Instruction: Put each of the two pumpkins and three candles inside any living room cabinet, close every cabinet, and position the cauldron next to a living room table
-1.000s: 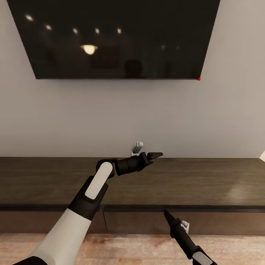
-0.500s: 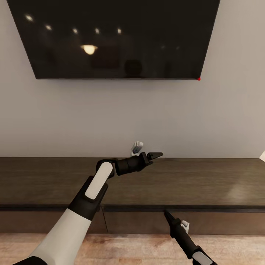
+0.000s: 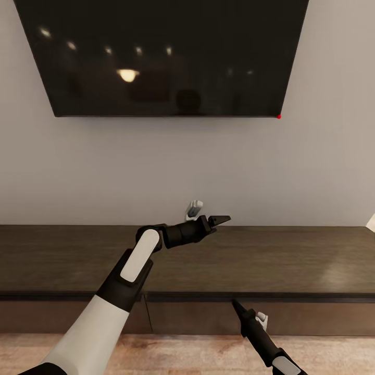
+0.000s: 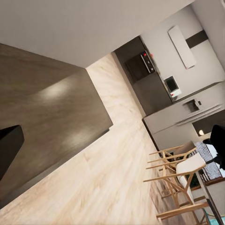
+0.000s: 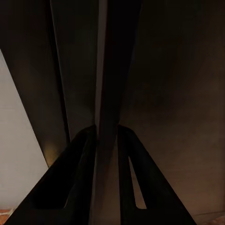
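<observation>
The cabinet [image 3: 260,260] at lower frame is seen closed, the right end effector [image 5: 107,136] pressed together at its front.

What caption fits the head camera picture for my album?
Robot faces a long dark cabinet under a wall TV, left gripper above its top, right gripper by the drawer fronts.

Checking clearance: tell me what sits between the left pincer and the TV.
Bare grey wall, in the head view, between the left pincer and the TV above.
</observation>
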Robot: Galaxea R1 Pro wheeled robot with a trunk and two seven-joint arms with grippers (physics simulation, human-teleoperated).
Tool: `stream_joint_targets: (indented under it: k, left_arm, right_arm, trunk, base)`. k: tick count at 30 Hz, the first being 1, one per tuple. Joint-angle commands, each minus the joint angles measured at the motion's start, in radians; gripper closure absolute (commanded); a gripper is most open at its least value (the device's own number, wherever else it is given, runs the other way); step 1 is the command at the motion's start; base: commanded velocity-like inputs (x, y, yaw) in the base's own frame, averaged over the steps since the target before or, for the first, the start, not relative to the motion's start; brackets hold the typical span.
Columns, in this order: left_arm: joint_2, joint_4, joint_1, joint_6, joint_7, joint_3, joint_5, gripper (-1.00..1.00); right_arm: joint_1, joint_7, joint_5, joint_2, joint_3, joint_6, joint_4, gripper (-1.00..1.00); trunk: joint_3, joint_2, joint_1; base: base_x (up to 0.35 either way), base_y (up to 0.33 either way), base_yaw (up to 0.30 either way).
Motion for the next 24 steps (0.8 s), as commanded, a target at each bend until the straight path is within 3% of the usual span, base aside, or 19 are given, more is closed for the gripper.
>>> stream_joint_targets:
  k: [1, 24]
  left_arm:
    - [0.0, 0.0, -0.001, 0.003, -0.005, 0.001, -0.005, -1.0]
    - [0.0, 0.0, -0.001, 0.003, -0.005, 0.001, -0.004, -1.0]
  right_arm:
    - [0.0, 0.003, -0.001, 0.0, -0.009, 0.013, 0.0, 1.0]
    - [0.0, 0.003, -0.001, 0.0, -0.009, 0.013, 0.0, 1.0]
  trunk:
    - [-0.001, 0.0, 0.0]
    - [-0.001, 0.0, 0.0]
  base:
    - [0.0, 0.0, 0.0]
    - [0.0, 0.0, 0.0]
